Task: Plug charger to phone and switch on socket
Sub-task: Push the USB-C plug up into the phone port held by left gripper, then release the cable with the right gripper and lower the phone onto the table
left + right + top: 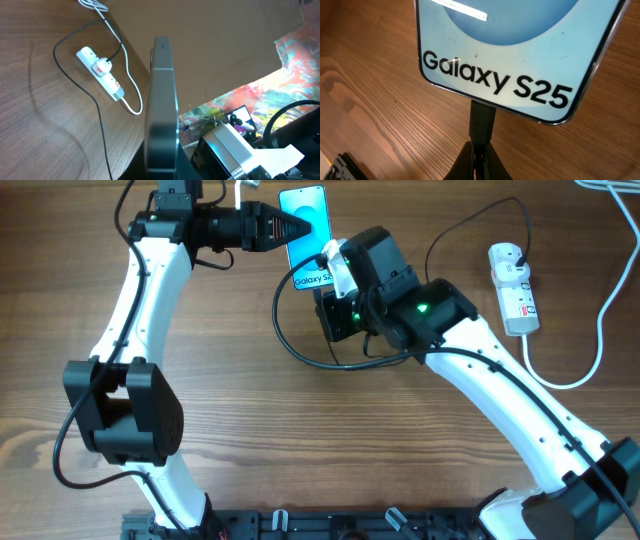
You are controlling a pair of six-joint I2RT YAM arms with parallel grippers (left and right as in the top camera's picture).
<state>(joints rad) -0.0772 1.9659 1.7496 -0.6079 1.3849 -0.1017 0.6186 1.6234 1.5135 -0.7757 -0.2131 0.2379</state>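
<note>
The phone (312, 215) has a teal-blue screen with "Galaxy S25" lettering and is held up over the back middle of the table. My left gripper (290, 228) is shut on its left edge. In the left wrist view the phone (162, 100) shows edge-on. My right gripper (481, 157) is shut on the charger's black connector (482, 122), which meets the phone's lower edge (520, 60). In the overhead view the right gripper (333, 268) is at the lettered end. The thin black charger cable (300, 348) loops on the table. The white socket (513, 288) lies at the right with a plug in it, and also shows in the left wrist view (100, 72).
A thick white cord (600, 330) curves from the socket toward the right edge of the table. The thin black cable (97, 110) runs across the wood from the socket. A black rail (330, 525) lies along the table's front edge.
</note>
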